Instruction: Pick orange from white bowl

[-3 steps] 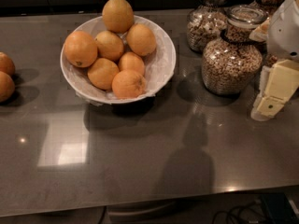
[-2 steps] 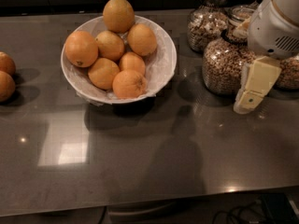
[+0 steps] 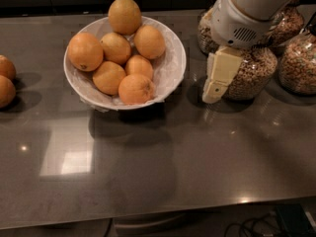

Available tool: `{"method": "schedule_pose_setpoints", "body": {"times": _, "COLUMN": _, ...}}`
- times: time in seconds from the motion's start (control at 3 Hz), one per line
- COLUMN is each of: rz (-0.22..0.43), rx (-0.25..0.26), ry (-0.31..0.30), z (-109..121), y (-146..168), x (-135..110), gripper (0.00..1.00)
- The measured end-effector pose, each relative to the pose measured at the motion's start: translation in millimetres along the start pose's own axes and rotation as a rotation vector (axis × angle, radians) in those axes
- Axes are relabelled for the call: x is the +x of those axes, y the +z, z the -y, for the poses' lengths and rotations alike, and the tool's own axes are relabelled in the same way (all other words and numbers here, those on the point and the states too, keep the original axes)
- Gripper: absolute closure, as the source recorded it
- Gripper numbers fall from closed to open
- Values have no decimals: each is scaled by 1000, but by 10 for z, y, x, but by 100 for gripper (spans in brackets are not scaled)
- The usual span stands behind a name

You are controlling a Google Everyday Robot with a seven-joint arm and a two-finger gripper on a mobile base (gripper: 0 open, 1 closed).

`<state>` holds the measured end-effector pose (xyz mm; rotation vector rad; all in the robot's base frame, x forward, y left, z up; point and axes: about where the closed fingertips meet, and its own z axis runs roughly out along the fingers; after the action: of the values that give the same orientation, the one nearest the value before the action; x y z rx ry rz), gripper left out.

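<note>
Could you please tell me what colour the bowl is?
White, camera view; the gripper hangs right of the bowl.

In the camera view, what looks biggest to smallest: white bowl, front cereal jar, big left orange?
Largest: white bowl.
Next: cereal jar, partly hidden by the pincer hanging just right of the bowl.
Smallest: orange.

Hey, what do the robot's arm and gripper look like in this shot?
The gripper, right of the white bowl and in front of a glass jar, is cream, blocky and segmented. The arm above is a rounded white housing with a slotted vent.
</note>
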<state>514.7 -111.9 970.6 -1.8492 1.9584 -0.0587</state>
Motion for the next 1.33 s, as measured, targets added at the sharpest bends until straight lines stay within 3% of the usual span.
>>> {"method": "schedule_pose_setpoints", "body": {"times": 0.33, "rz": 42, "rx": 18, "ry": -74, "z": 54, "y": 69, "x": -346, "gripper": 0}}
{"method": "schedule_pose_setpoints", "body": {"times": 0.67, "rz": 43, "rx": 18, "ry": -75, "z": 56, "y": 70, "x": -348, "gripper": 0}}
{"method": "schedule_pose_setpoints", "body": {"times": 1.0, "rz": 114, "rx": 48, "ry": -134, "z": 234, "y": 192, "x": -614, "gripper": 0}}
{"method": "schedule_pose_setpoints", "body": {"times": 1.33, "rz": 239, "rx": 63, "ry": -230, "z": 489, "y": 397, "x": -1115, "gripper": 0}}
